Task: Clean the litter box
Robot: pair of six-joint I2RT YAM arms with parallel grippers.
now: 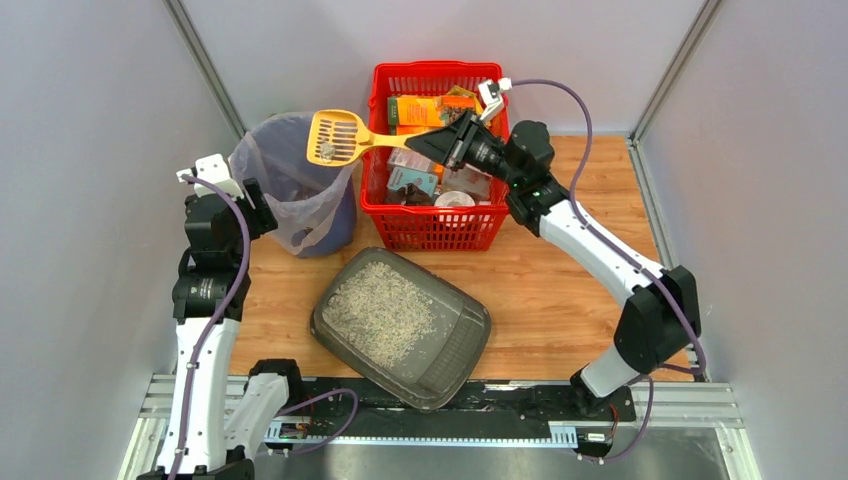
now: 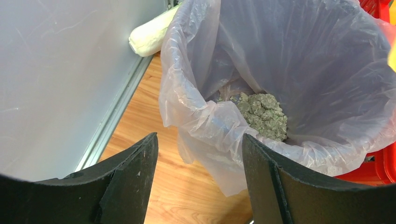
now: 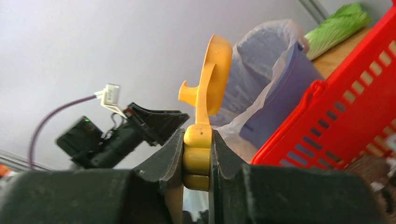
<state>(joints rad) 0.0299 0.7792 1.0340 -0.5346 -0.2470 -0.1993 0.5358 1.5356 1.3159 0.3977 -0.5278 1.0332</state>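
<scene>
Firmly pinched the yellow scoop (image 3: 212, 79) by its handle with the right gripper (image 3: 197, 140), pads pressed flat on both sides. Held the slotted head over the mouth of the bag-lined bin (image 1: 290, 185), on the side nearest the red basket (image 1: 385, 215). Held the left gripper (image 2: 200, 140) spread and empty by the bag's lip, above grey clumps (image 2: 264, 114). Found the litter box (image 1: 402, 315) lying near the arm bases, apart from the bin. Probably called for centring the head first, then rolling the wrist slowly to avoid spilling over the rim.
</scene>
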